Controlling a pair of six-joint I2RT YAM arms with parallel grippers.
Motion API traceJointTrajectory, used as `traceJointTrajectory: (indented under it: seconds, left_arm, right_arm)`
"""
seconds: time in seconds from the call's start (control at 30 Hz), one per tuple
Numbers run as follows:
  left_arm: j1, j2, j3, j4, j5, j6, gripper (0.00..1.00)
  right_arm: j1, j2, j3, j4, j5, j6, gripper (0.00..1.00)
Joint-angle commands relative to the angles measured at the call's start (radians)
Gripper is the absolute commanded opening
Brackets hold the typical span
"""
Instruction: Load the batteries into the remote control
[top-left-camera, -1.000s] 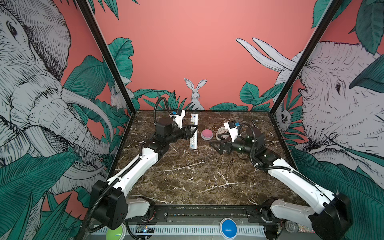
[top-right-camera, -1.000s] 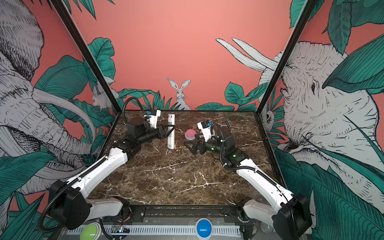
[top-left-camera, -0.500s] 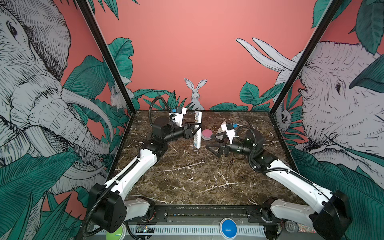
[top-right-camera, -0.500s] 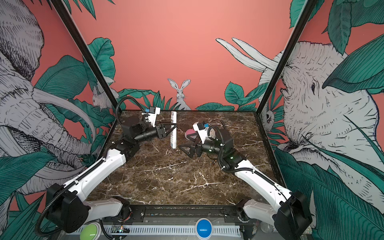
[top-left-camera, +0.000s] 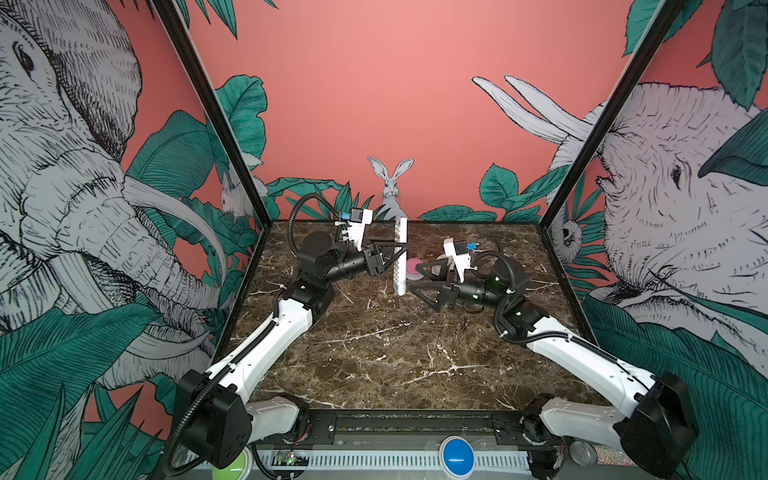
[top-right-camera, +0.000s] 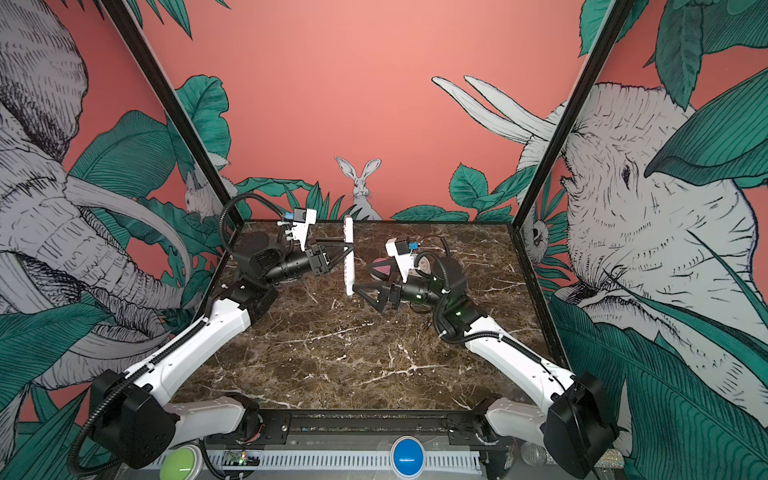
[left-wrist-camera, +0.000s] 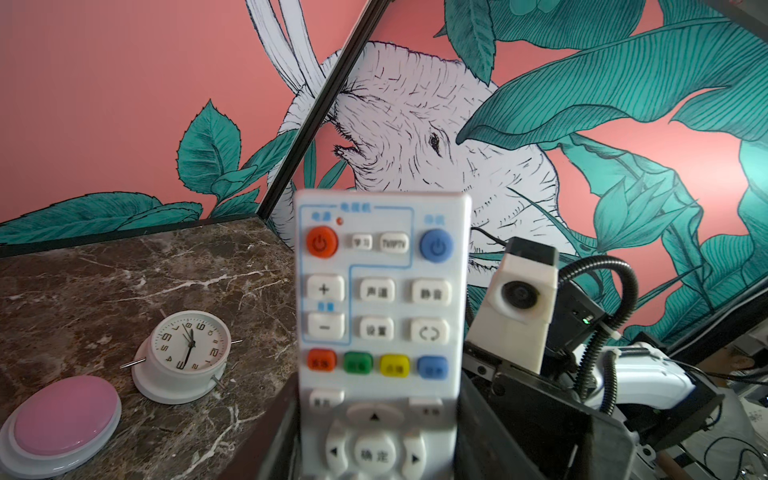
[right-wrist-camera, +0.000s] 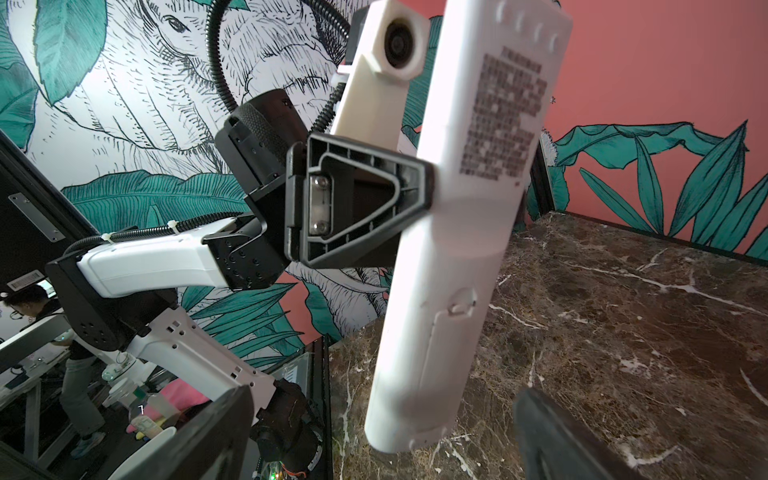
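Observation:
The white remote control (top-left-camera: 400, 266) (top-right-camera: 348, 270) hangs upright above the marble. My left gripper (top-left-camera: 400, 249) (top-right-camera: 348, 248) (left-wrist-camera: 378, 457) is shut on its middle, and its button face (left-wrist-camera: 380, 291) points toward the left wrist camera. Its plain back (right-wrist-camera: 457, 208) faces the right wrist camera, with the battery cover in place. My right gripper (top-left-camera: 415, 276) (top-right-camera: 365, 276) (right-wrist-camera: 380, 440) stands open just to the right of the remote's lower end, not touching it. The tiny dark batteries (top-left-camera: 462, 322) (top-right-camera: 424, 323) lie on the table under the right forearm.
A pink dome button (top-left-camera: 411, 266) (left-wrist-camera: 62, 415) and a round white clock (left-wrist-camera: 189, 345) (top-right-camera: 424, 264) sit on the marble behind the right gripper. Black frame posts and printed walls close off the back and both sides.
The left arm has carried the upright remote a little to the right. The right gripper, still open, has moved left and stands close to the remote's lower end.

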Motion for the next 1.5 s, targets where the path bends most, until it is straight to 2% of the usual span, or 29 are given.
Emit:
traceJointTrajectory:
  seconds: [0.0,0.57,0.8,1.13,1.3,1.47]
  left_arm:
    - [-0.001,-0.04,0.005,0.09,0.053,-0.031,0.25]
    - [-0.063,-0.006,0.056,0.138,0.149,-0.05,0.25]
    - [-0.067,-0.005,0.065,0.139,0.154,-0.058,0.25]
    - [-0.066,-0.006,0.069,0.139,0.152,-0.058,0.25]
    - [-0.067,0.0,0.069,0.139,0.148,-0.058,0.24]
    - [-0.067,0.002,0.069,0.13,0.138,-0.053,0.25]
  right_arm:
    - [0.007,0.007,-0.011,0.11,-0.02,0.027,0.99]
    - [0.008,0.129,0.037,0.252,-0.148,0.078,0.99]
    - [0.01,0.159,0.03,0.359,-0.176,0.154,0.98]
    - [0.015,0.167,0.031,0.393,-0.183,0.172,0.67]
    - [0.019,0.167,0.031,0.392,-0.179,0.17,0.55]
    - [0.019,0.163,0.026,0.4,-0.172,0.172,0.37]
